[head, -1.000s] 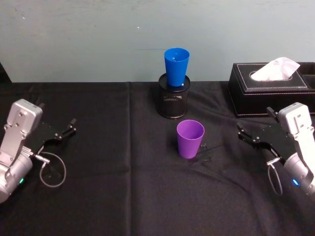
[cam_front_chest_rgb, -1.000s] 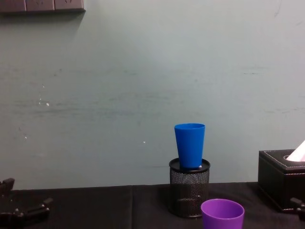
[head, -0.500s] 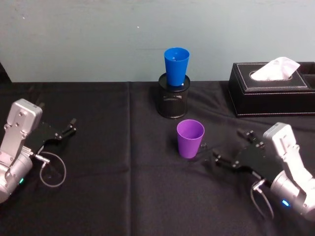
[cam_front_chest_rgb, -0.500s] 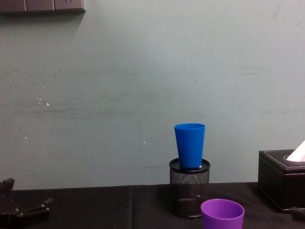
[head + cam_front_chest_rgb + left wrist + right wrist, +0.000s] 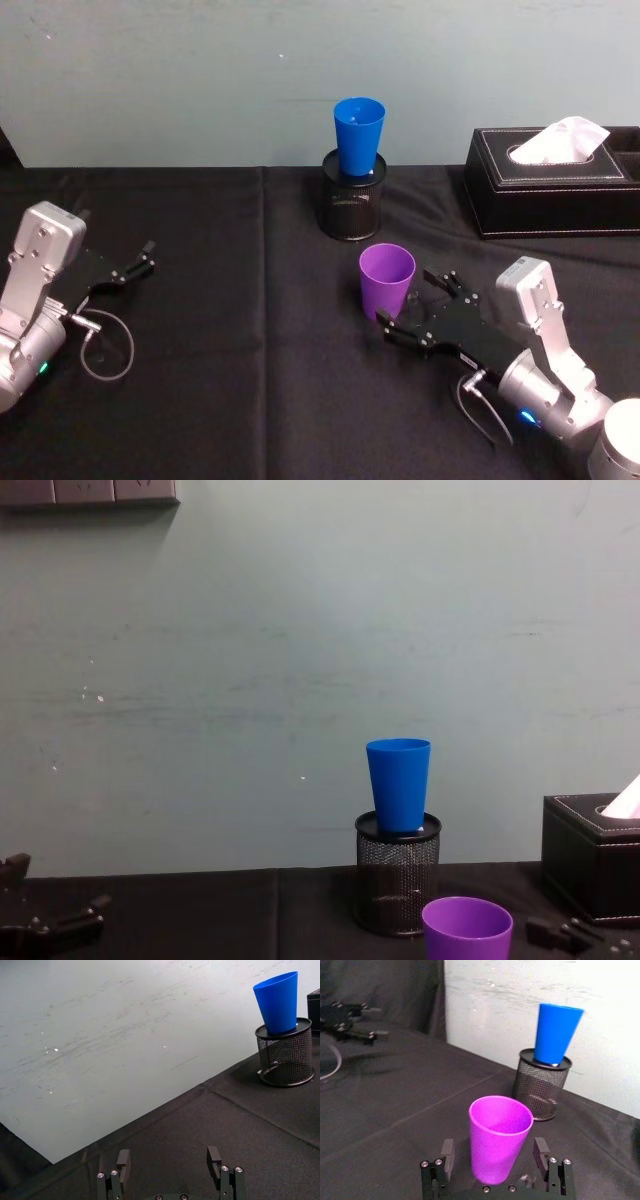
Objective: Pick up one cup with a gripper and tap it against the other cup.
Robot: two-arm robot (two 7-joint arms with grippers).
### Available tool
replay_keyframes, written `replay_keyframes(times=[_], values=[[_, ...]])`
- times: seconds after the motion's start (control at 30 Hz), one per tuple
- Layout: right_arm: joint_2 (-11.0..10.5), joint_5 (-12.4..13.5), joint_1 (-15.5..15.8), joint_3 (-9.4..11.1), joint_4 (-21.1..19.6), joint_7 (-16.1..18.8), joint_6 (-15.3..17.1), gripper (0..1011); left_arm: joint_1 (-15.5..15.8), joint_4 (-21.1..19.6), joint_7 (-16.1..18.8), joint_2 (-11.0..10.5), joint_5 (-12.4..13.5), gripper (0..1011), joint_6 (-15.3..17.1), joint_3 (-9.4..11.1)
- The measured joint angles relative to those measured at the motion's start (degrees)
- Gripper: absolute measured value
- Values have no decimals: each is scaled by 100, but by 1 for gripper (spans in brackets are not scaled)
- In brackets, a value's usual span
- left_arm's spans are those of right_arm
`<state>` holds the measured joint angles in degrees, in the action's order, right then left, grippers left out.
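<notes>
The purple cup stands upright on the black worktop, between the open fingers of the right gripper. Behind it, the blue cup sits on top of a mesh pen holder. The left gripper lies well apart, fingers open.

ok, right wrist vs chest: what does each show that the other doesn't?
Right wrist, not chest: the purple cup whole to its base, between the right gripper's open fingers, gaps both sides. Chest, not right wrist: wall plates and the white tissue. Both: blue cup standing on top of the mesh holder, and the left gripper.
</notes>
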<state>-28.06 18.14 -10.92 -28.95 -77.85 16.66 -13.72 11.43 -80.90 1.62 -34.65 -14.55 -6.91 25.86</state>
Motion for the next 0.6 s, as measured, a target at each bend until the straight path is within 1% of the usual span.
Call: replay_keyframes(times=[0.13, 0.17, 0.23, 0.27, 0.4, 0.6], values=[[173, 4, -51, 69, 166, -87, -41, 1003, 0, 0, 0, 0, 0, 1000, 0, 0], [251, 32, -77, 108, 236, -101, -51, 1003, 0, 0, 0, 0, 0, 1000, 0, 0], [324, 83, -105, 147, 318, -96, -54, 1003, 0, 0, 0, 0, 0, 1000, 0, 0], [397, 142, -133, 179, 393, -78, -54, 1003, 0, 0, 0, 0, 0, 1000, 0, 0], [553, 298, -197, 243, 527, 61, -26, 1003, 0, 0, 0, 0, 0, 1000, 0, 0], [730, 438, -271, 304, 676, 247, 50, 1003, 0, 0, 0, 0, 0, 1000, 0, 0]])
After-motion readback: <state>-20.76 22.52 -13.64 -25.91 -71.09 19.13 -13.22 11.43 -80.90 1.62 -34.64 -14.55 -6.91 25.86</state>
